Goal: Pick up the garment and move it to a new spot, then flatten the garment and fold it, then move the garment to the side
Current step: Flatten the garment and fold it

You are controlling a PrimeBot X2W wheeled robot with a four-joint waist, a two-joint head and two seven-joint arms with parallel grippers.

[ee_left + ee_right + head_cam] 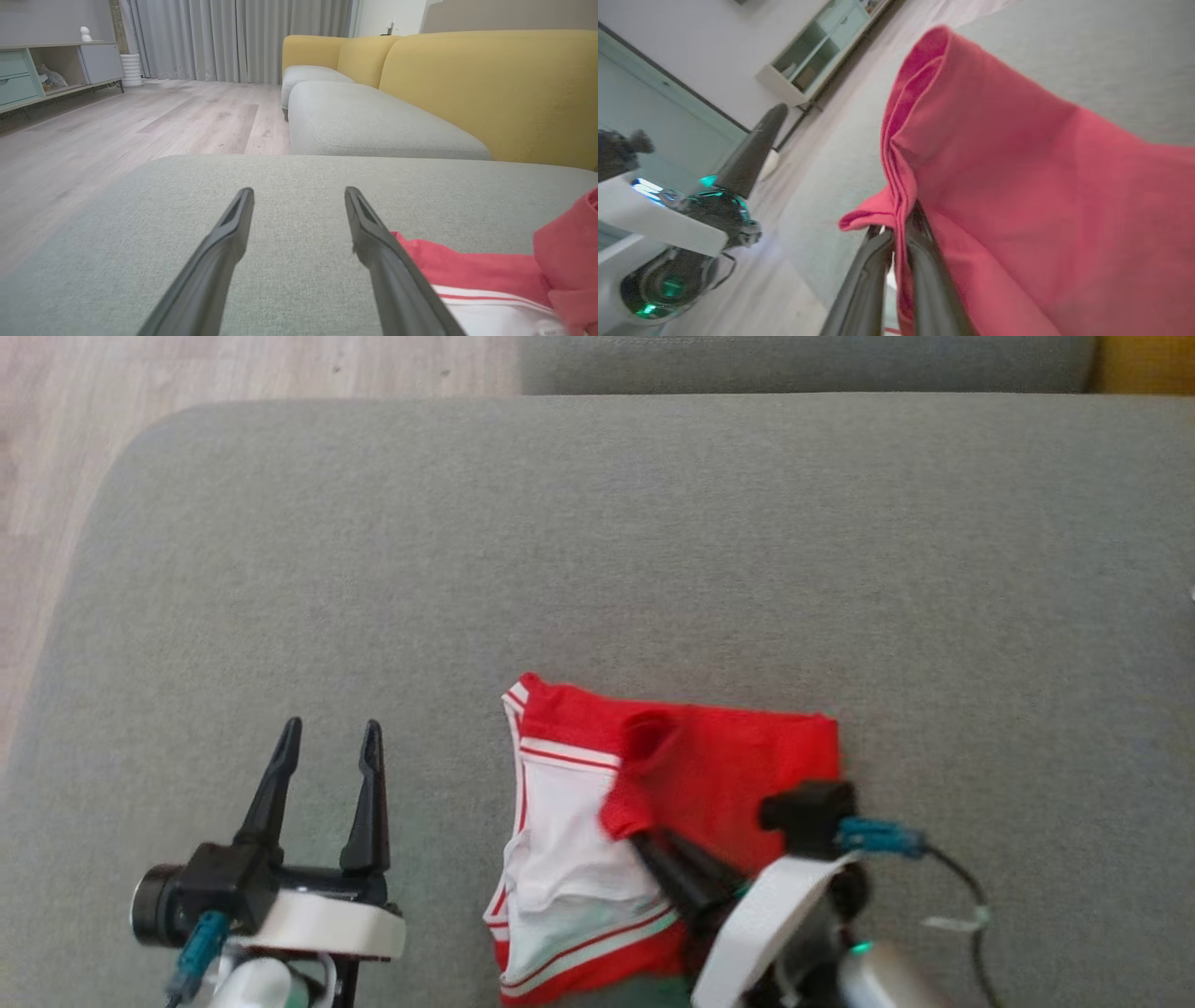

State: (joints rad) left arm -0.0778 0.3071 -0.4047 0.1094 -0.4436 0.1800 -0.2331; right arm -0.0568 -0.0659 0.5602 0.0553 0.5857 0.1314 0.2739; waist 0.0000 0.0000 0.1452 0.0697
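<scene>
The garment (709, 775), red shorts with white panels and red-and-white striped bands, lies on the grey cushion (653, 523) close to the cushion's near edge and a little right of its middle. The red layer covers the part nearer the cushion's right side, while the white panels lie bare on the part nearer its left side. A bunched fold of the red cloth at the garment's middle is raised off the cushion. The right gripper (655, 840) is clamped on that fold: in the right wrist view its two dark fingers stand pressed together with the gathered red fabric pinched between them, and the cloth drapes away from the tips. The left gripper (332, 728) sits low over the cushion's near left part, apart from the garment, its fingers spread wide with nothing between them and bare grey fabric under the tips. Beyond the cushion's far edge lies a second grey cushion (373, 126), backed by a yellow sofa back (490, 88). Off the cushion's left side runs a pale wood floor (187, 373), with grey curtains (233, 37) and a low cabinet (46, 70) past it.
</scene>
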